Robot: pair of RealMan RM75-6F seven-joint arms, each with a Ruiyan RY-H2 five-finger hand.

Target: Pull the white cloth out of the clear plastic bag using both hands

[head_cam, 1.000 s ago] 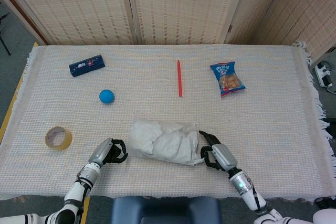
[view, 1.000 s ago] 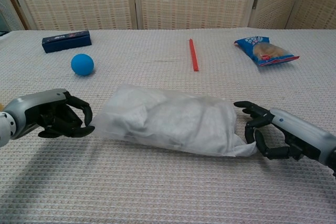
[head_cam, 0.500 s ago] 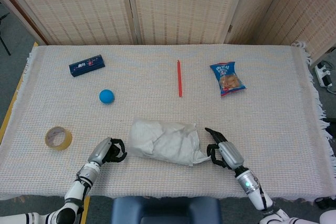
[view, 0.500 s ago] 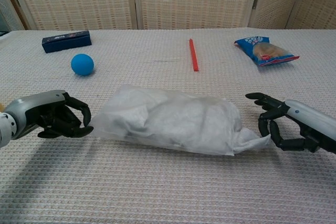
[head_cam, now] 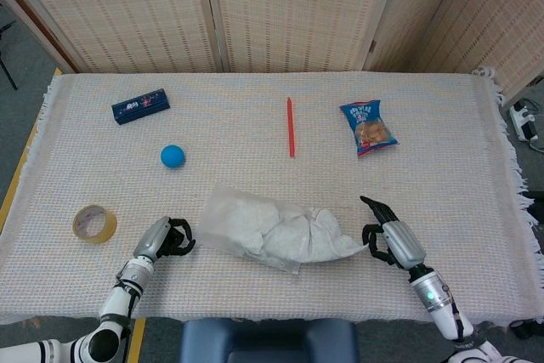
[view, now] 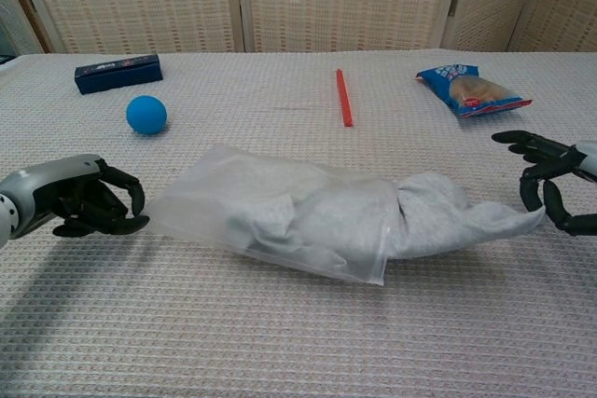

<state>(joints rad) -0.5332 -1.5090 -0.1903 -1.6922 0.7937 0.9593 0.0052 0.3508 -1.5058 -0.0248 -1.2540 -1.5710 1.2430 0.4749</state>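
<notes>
My left hand point(head_cam: 167, 238) pinches the left edge of the clear plastic bag point(head_cam: 234, 222), while my right hand point(head_cam: 390, 240) holds the tip of the white cloth point(head_cam: 316, 234), which sticks partly out of the bag's right end. A tape roll lies left of my left hand; farther back on the table point(head_cam: 442, 167) lie a blue ball point(head_cam: 172, 155), dark blue box point(head_cam: 140, 105), red stick point(head_cam: 290, 127) and snack packet point(head_cam: 368, 127).

A woven folding screen point(head_cam: 280, 10) of pale beige panels stands behind the desk point(head_cam: 442, 108), which wears a white textured cloth; grey floor point(head_cam: 21, 82) shows at far left.
</notes>
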